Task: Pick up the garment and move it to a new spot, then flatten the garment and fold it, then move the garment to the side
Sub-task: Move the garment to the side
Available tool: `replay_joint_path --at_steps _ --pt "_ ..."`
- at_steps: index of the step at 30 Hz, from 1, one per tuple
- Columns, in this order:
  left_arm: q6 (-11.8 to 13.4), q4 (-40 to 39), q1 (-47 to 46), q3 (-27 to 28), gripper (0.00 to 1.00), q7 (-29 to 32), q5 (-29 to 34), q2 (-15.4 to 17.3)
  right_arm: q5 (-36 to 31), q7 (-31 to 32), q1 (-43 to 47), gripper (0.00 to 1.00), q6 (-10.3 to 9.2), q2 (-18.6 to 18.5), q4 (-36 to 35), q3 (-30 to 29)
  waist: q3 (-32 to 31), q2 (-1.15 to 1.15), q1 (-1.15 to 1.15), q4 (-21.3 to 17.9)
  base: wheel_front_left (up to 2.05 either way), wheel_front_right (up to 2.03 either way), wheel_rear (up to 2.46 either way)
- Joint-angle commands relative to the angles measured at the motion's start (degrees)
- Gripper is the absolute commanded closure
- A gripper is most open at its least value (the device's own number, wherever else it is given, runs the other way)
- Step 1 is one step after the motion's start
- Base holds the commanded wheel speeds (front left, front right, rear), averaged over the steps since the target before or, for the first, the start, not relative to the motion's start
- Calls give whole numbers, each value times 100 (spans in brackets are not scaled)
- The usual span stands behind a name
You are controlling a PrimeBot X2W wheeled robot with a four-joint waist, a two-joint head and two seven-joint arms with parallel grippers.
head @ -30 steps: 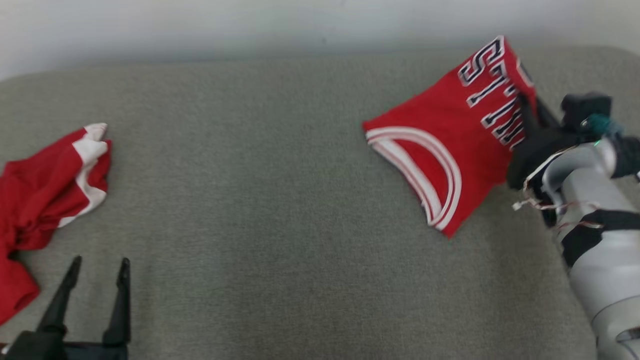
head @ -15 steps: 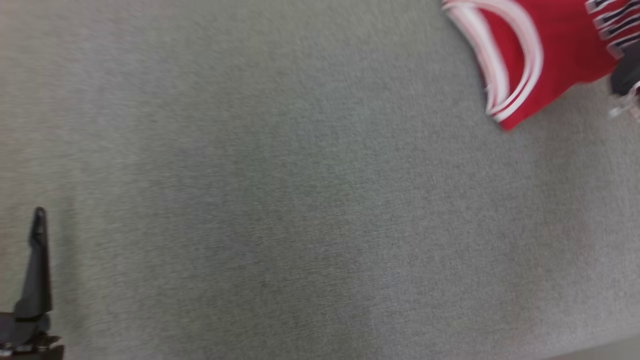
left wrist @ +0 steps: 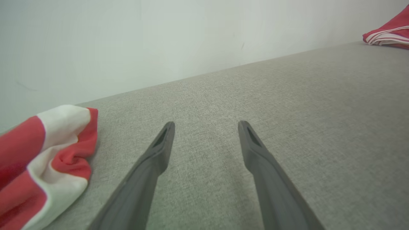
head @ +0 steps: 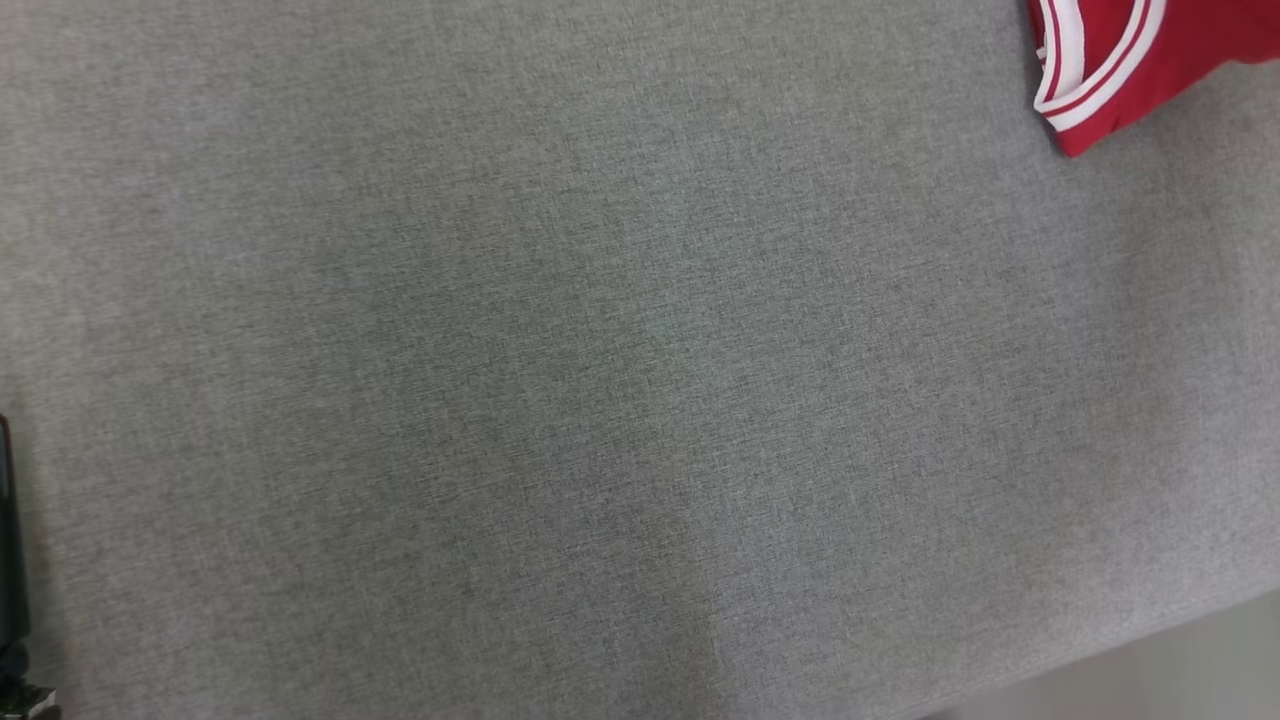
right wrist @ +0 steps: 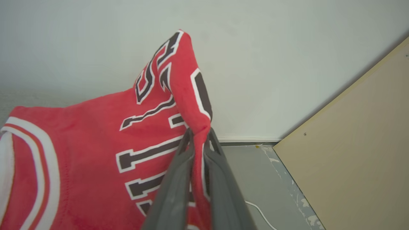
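Note:
The garment is a red jersey with white trim and dark lettering; one corner [head: 1120, 60] lies on the grey surface at the top right of the head view. In the right wrist view the jersey [right wrist: 96, 143] is lifted at a fold, and my right gripper [right wrist: 198, 135] is shut on that fold. The left wrist view shows the jersey [left wrist: 388, 32] far off at the upper right. My left gripper [left wrist: 206, 126] is open just above the grey surface, holding nothing. One of its fingers [head: 8, 540] shows at the left edge of the head view.
A second red and white cloth [left wrist: 48, 153] lies crumpled to the left of my left gripper. The grey padded surface [head: 600, 400] ends at a pale wall [left wrist: 159, 38]. Past its right end are a grey floor [right wrist: 255, 172], a beige board [right wrist: 351, 143] and a white cable [right wrist: 258, 210].
The head camera has swung down and to the right, so the jersey has slid to the picture's top right corner. The crumpled cloth and right arm have left that view.

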Motion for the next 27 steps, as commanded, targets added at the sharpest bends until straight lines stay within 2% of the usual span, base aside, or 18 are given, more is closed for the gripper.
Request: replay_joint_path --at_steps 1,2,3,9,15,27 --pt "11 -43 61 39 0 -17 -22 20 -187 -2 97 92 -11 92 -221 -147 62 -1 -1 -53 0 0 0" --pt "11 -43 58 40 0 -17 -23 20 -300 -16 138 41 -11 134 -334 -232 64 -1 -1 -51 0 0 0" --pt "11 -41 57 43 0 -17 -22 18 -422 13 184 0 -11 186 -436 -306 63 -1 -1 -50 0 0 0" --pt "10 12 47 37 0 -17 -10 -47 -732 72 409 0 -11 538 -1074 -596 7 -1 -1 -74 0 0 0" --pt "11 147 -18 -86 0 -17 9 -171 -671 42 753 0 -11 778 -1581 -520 -211 -1 -1 -58 0 0 0" --pt "10 980 85 -312 0 -17 139 -875 32 -78 2064 0 -12 1086 -2846 29 -1616 -1 -1 237 0 0 0"
